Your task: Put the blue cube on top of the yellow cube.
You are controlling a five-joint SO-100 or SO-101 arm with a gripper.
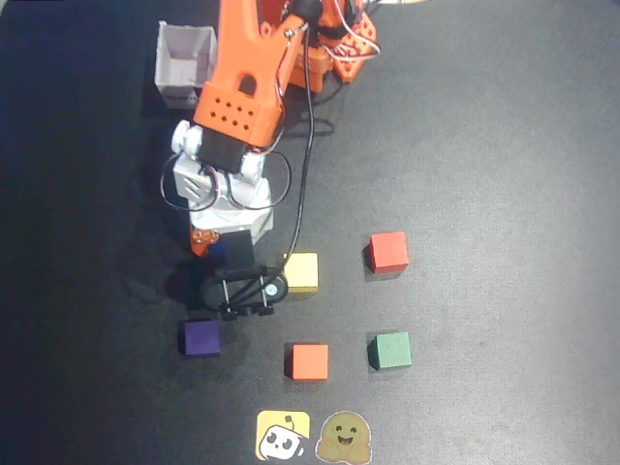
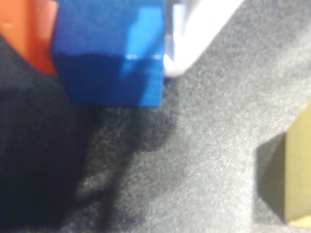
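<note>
Overhead view: an orange and white arm [image 1: 237, 116] reaches down the picture over a dark, slightly shiny cloth surface [image 1: 504, 145]. Its gripper [image 1: 215, 250] sits just left of the yellow cube [image 1: 303, 272], with a black camera mount [image 1: 247, 289] below it. Wrist view shows the blue cube [image 2: 109, 53] filling the upper left, pressed between an orange finger [image 2: 34, 36] on its left and a white finger [image 2: 194, 34] on its right, so the gripper is closed around it. Whether the cube is lifted off the cloth cannot be told. The yellow cube's edge shows at the right border of the wrist view, apart from the blue cube with bare cloth between.

Around them in the overhead view: a purple cube [image 1: 201, 338] below left of the gripper, an orange cube [image 1: 309, 361] below the yellow one, a green cube [image 1: 391, 351] and a red cube [image 1: 387, 252] to the right, all apart from each other. A grey open box [image 1: 186, 64] stands at the top left beside the arm. Two stickers [image 1: 313, 437] lie at the bottom edge. The right and far left of the cloth are bare.
</note>
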